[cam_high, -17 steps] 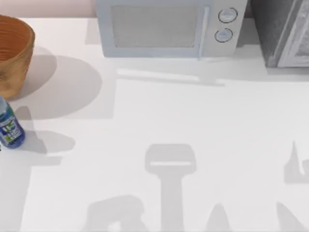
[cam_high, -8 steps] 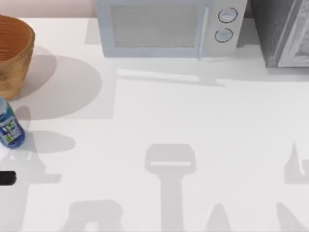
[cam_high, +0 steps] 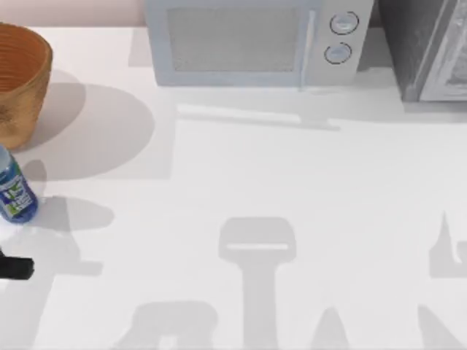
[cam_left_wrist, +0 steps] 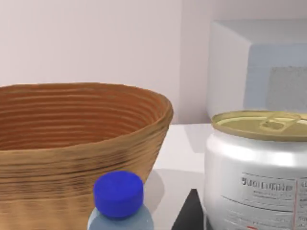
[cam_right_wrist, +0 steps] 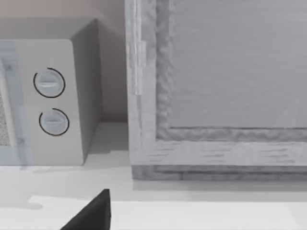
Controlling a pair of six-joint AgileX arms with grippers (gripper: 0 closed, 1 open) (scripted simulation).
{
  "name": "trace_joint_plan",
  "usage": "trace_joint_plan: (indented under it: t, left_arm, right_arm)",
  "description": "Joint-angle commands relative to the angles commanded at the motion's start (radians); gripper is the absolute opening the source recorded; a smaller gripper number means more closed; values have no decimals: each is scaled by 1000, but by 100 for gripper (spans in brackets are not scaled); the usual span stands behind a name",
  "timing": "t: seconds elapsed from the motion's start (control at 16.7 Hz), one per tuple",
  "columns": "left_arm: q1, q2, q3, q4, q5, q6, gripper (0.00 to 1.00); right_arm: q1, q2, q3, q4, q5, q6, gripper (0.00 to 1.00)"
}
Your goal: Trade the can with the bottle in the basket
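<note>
Left gripper (cam_high: 14,268) sits at the table's left edge, near side. Grip state: can't tell, open or clenched.

Relative to that gripper:
- can (cam_left_wrist: 259,175): closest thing, upright, right beside the gripper's dark tip in the left wrist view. Gold pull-tab top, silvery-white side with printed text. Whether it's touched or grasped, can't tell.
- bottle (cam_high: 14,191): just ahead of the gripper toward the far side. It stands on the table outside the basket, blue cap (cam_left_wrist: 118,193) up. Label is white, green and blue.
- basket (cam_high: 20,80): beyond the bottle, farther from the gripper, at the far left corner. Orange-brown weave with ribbed walls. The bottle stands just in front of its wall; touching or not, can't tell. The inner wall that shows in the left wrist view is bare.
- microwave (cam_high: 255,42): far side, off to the gripper's right, past the can, door shut.

Right gripper (cam_right_wrist: 91,213): parked, facing the microwave's two dials (cam_right_wrist: 49,82) and a grey cabinet (cam_right_wrist: 216,96) next to it. Grip state can't tell.
</note>
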Motion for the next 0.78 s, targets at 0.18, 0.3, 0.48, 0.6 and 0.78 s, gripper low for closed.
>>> trace_joint_plan:
  t: [0.18, 0.3, 0.48, 0.6, 0.78]
  left_arm:
    - [-44, 155, 76, 66, 124, 5, 0]
    - [-72, 270, 134, 119, 207, 8, 0]
    - [-107, 445, 222, 204, 321, 11, 0]
    - [-128, 557, 274, 255, 391, 11, 0]
    - [-154, 722, 351, 333, 487, 9, 0]
  right_arm:
    - [0, 0, 0, 0, 0, 0, 100]
    - [0, 0, 0, 0, 0, 0, 100]
    - [0, 0, 0, 0, 0, 0, 100]
    - [0, 0, 0, 0, 0, 0, 100]
    - [0, 0, 0, 0, 0, 0, 100]
